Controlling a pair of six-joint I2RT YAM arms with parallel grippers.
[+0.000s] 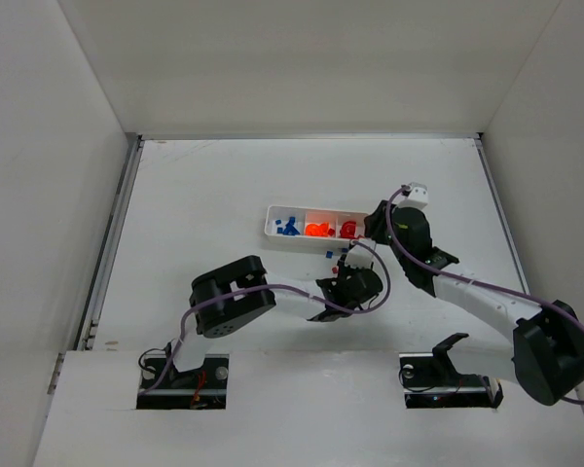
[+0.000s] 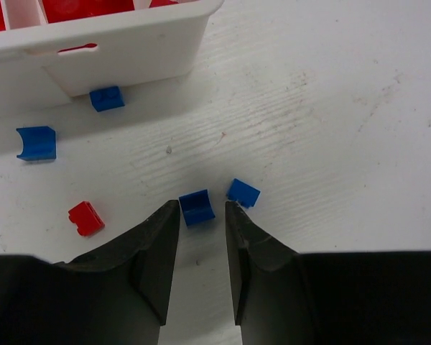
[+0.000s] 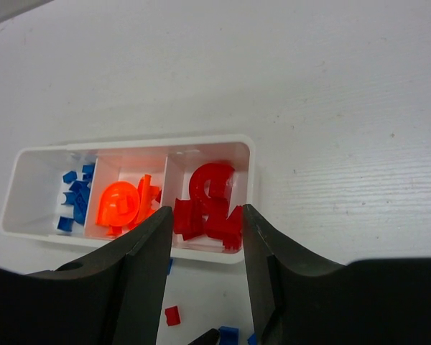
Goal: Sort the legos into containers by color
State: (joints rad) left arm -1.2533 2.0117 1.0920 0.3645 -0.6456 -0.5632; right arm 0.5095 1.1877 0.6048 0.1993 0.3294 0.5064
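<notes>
My left fingers (image 2: 158, 244) stood apart, a blue lego (image 2: 197, 207) between their tips on the surface (image 2: 330, 108) near the tray (image 2: 129, 50). Tiny, light, hard, slick: I judged pinching its flat sides best. My right fingers (image 3: 140, 273) hung apart over the tray.

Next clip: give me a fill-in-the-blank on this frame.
The tray has ___ compartments. Its middle compartment holds ___ pieces. The open left gripper frames a ___ lego on the table. The open right gripper hovers over the compartment of ___ pieces.
Missing: three; orange; blue; red.
</notes>
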